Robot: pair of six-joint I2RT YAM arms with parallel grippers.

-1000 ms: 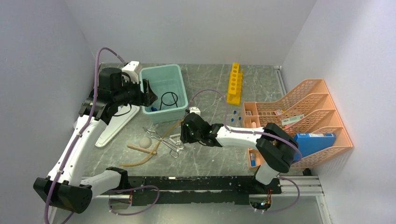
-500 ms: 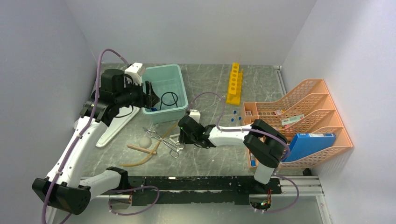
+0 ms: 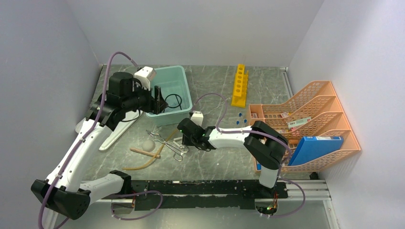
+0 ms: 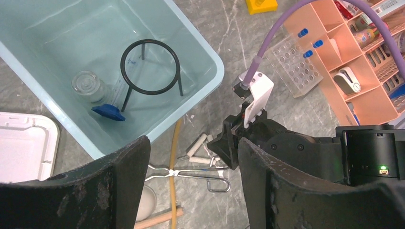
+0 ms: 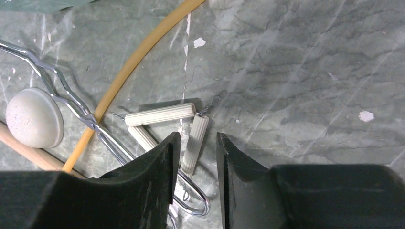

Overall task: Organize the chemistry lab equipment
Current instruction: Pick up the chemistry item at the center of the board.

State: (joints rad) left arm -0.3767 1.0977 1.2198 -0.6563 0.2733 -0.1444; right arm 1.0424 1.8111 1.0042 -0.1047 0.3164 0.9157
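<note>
My right gripper [image 5: 196, 150] is low over the table and open, its jaws either side of one white ribbed tube of a wire triangle [image 5: 160, 114]. Silver tongs [image 5: 62, 90] lie under it, crossing the tan hose [image 5: 138, 52]. The wooden stick [image 3: 144, 152] is just to the left. My left gripper [image 4: 193, 186] hangs open and empty above the tub's near corner. Inside the tub stands the black ring stand [image 4: 150, 67]. At the back lies the yellow rack [image 3: 240, 85]. Blue-capped tubes [image 3: 241, 119] sit right of centre.
The pale teal tub [image 3: 184, 90] stands at the back left, its whitish lid [image 3: 117, 131] beside it. An orange mesh organiser [image 3: 315, 109] with a blue box [image 3: 317, 145] fills the right side. A white round object [image 3: 149, 144] lies by the stick.
My right gripper has come down onto the wire triangle and its jaws have narrowed slightly. The left gripper has shifted right along the tub's near edge.
</note>
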